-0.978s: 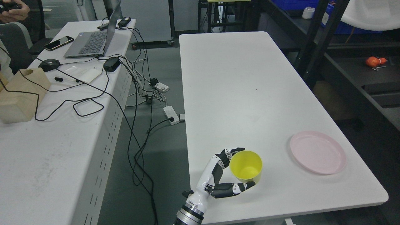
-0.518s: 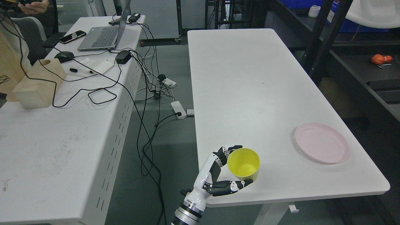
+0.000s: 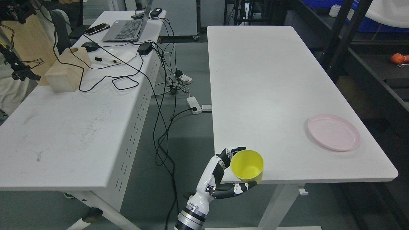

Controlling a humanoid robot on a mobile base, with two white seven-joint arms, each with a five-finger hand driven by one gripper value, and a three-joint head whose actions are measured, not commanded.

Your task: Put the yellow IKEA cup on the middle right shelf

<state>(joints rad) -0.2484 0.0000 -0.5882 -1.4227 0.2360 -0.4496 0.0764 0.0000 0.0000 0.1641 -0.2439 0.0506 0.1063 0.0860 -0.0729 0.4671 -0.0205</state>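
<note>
The yellow cup (image 3: 247,165) is upright with its mouth open toward the camera, over the front left corner of the white table (image 3: 265,83). My left hand (image 3: 248,166) is shut on it: the thumb (image 3: 236,189) runs under its near side and the fingers (image 3: 230,152) curl round its far left rim. The arm rises from the bottom edge, left of the middle. The black shelf rack (image 3: 338,38) stands to the right of the table. My right arm is out of view.
A pink plate (image 3: 334,132) lies near the table's front right. An orange object (image 3: 397,58) rests on a rack shelf. The left desk (image 3: 64,127) carries a laptop (image 3: 127,28), a wooden block (image 3: 67,70) and cables. Cables and a power strip (image 3: 194,105) cover the floor between the tables.
The whole picture has shifted, so the camera has moved. Relative to the table, the hand with the cup has come from well on the top to its front left corner.
</note>
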